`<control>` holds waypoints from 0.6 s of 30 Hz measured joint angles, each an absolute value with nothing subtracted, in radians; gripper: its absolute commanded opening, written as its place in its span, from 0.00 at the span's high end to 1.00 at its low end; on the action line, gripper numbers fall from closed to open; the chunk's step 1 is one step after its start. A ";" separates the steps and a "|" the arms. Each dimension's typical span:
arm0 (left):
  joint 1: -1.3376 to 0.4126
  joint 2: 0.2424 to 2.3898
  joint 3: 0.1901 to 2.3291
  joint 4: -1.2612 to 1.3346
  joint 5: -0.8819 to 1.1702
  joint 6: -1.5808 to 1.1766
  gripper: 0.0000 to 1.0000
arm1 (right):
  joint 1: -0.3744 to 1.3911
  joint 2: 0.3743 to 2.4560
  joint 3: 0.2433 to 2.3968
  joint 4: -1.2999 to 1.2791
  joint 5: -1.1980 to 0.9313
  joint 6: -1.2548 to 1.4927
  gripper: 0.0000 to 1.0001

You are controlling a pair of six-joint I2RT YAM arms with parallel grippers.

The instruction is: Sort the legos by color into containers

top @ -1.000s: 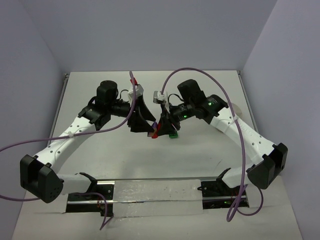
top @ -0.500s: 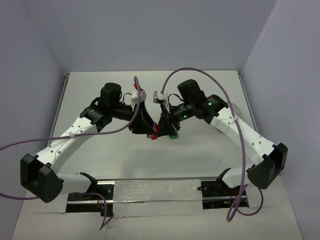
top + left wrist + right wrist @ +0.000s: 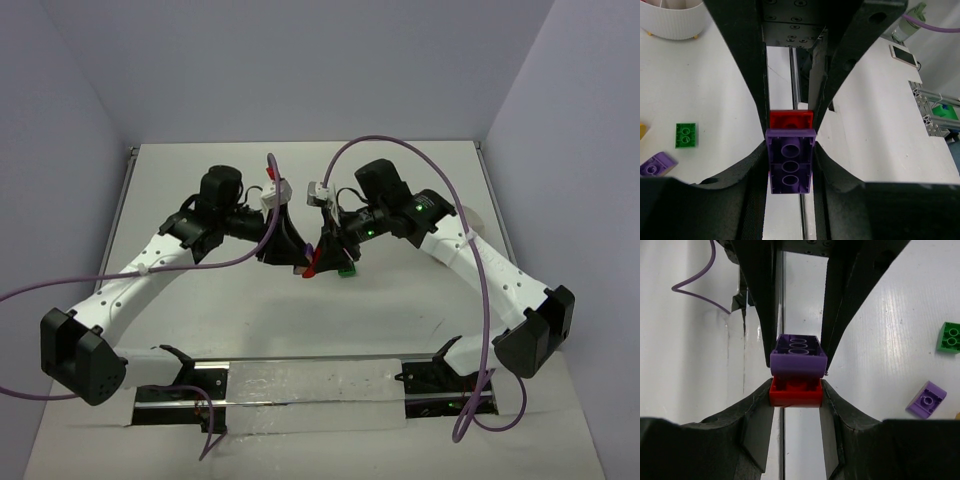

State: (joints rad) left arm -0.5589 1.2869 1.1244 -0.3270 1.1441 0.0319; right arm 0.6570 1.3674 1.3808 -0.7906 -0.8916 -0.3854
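Above the middle of the table my two grippers meet tip to tip on a stacked pair of legos. My left gripper [image 3: 790, 167] [image 3: 296, 264] is shut on the purple brick [image 3: 790, 160] [image 3: 798, 356], whose hollow underside faces its camera. Joined to that brick is a red brick [image 3: 795, 392] [image 3: 791, 119] [image 3: 310, 266], and my right gripper [image 3: 796, 396] [image 3: 320, 256] is shut on it. The white divided cup [image 3: 671, 19] shows at the top left of the left wrist view.
Loose on the table lie a green brick [image 3: 685, 135] [image 3: 951, 337] [image 3: 346, 268] and a small purple brick [image 3: 657, 164] [image 3: 927, 399]. A yellow brick's edge [image 3: 641, 131] peeks in beside them. Purple cables loop over both arms.
My left gripper has moved a little right toward the right gripper and closed on the purple brick. The right gripper has held still with the red brick.
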 measured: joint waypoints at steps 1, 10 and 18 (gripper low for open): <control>-0.550 1.287 1.124 -0.328 1.149 0.032 1.00 | 0.654 1.367 1.379 -0.790 -0.891 -0.390 1.00; -0.366 1.285 1.151 -0.377 1.136 0.070 1.00 | 0.521 1.341 1.314 -0.855 -0.868 -0.454 1.00; -0.345 1.272 1.165 -0.429 1.063 0.140 1.00 | 0.276 1.439 1.509 -1.003 -0.594 -0.588 1.00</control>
State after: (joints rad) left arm -0.3446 1.2716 1.1648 -0.4290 1.0626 0.1401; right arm 0.2760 1.4392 1.5090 -1.0033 -0.5940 -0.5880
